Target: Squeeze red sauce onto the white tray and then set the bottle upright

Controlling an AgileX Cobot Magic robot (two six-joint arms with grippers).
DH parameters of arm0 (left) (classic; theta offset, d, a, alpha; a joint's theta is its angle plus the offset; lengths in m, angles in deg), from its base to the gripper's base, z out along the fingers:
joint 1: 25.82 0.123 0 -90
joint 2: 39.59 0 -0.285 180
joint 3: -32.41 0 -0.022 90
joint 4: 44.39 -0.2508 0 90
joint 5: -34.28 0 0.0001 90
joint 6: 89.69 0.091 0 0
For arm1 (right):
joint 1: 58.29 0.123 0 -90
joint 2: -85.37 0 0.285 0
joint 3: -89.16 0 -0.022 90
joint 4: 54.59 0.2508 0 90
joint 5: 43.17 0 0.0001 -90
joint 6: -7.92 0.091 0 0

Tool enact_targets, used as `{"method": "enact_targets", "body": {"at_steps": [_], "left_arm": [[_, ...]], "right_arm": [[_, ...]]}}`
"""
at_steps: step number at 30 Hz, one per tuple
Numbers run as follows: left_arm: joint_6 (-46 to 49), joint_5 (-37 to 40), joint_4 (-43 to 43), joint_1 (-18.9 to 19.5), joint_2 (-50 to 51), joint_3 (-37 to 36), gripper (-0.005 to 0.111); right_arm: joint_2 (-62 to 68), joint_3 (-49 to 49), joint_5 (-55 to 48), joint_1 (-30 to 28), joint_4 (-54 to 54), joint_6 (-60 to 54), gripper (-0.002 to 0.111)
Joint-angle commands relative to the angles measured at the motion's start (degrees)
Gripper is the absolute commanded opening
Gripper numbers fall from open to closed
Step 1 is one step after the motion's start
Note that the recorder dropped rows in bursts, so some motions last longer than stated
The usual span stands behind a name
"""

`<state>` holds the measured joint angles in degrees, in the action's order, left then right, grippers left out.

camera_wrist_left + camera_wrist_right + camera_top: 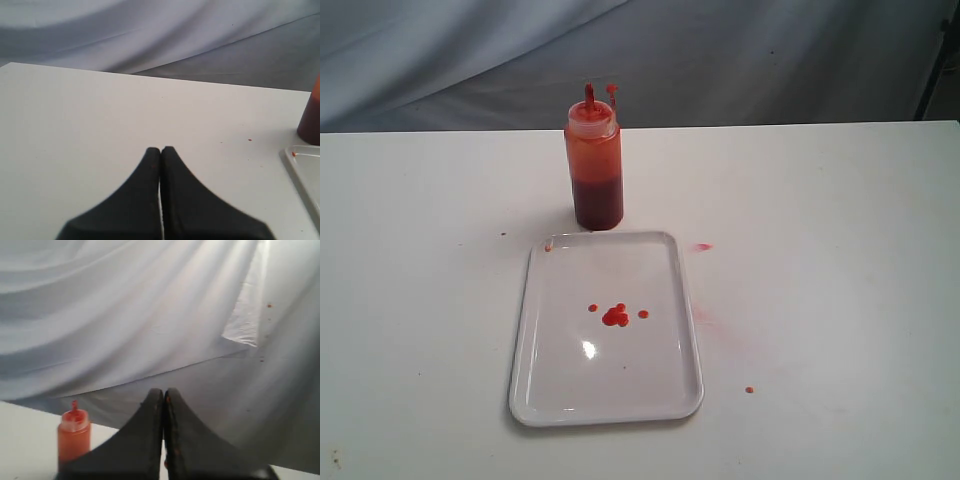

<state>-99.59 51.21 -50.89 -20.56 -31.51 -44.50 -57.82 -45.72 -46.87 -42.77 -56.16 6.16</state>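
Observation:
The bottle [594,165] stands upright on the table just behind the white tray [560,400], its red nozzle up and the cap tethered beside it. Small blobs of red sauce [616,316] lie near the middle of the tray. Neither gripper shows in the exterior view. In the left wrist view my left gripper [161,149] is shut and empty over bare table, with the bottle's base [311,122] and the tray's corner [306,172] far off at one edge. My right gripper [164,391] is shut and empty too, with the bottle [74,437] standing well away from it.
A red drop [749,389] and a pink smear [703,246] mark the white table [840,220] right of the tray. A grey-white cloth [720,60] hangs as a backdrop behind the table's far edge.

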Motion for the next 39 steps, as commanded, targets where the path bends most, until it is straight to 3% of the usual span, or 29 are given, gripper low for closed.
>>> {"method": "enact_targets", "body": {"at_steps": [1,6,12,24,39], "left_arm": [[-0.33,-0.38,-0.06,0.13,-0.29,-0.31,0.0],[-0.33,-0.38,-0.06,0.13,-0.29,-0.31,0.0],[-0.33,-0.38,-0.06,0.13,-0.29,-0.31,0.0],[-0.33,-0.38,-0.06,0.13,-0.29,-0.31,0.0],[-0.33,-0.38,-0.06,0.13,-0.29,-0.31,0.0]], "right_arm": [[-6.7,0.24,-5.58,-11.33,1.57,0.49,0.0],[-16.98,9.39,-4.46,-20.7,1.14,0.07,0.0],[-24.32,26.3,5.07,-21.63,1.57,0.32,0.0],[-24.72,32.1,4.04,-21.63,1.57,-2.12,0.0],[-24.72,32.1,-6.72,-21.63,1.57,-2.92,0.0]]}}
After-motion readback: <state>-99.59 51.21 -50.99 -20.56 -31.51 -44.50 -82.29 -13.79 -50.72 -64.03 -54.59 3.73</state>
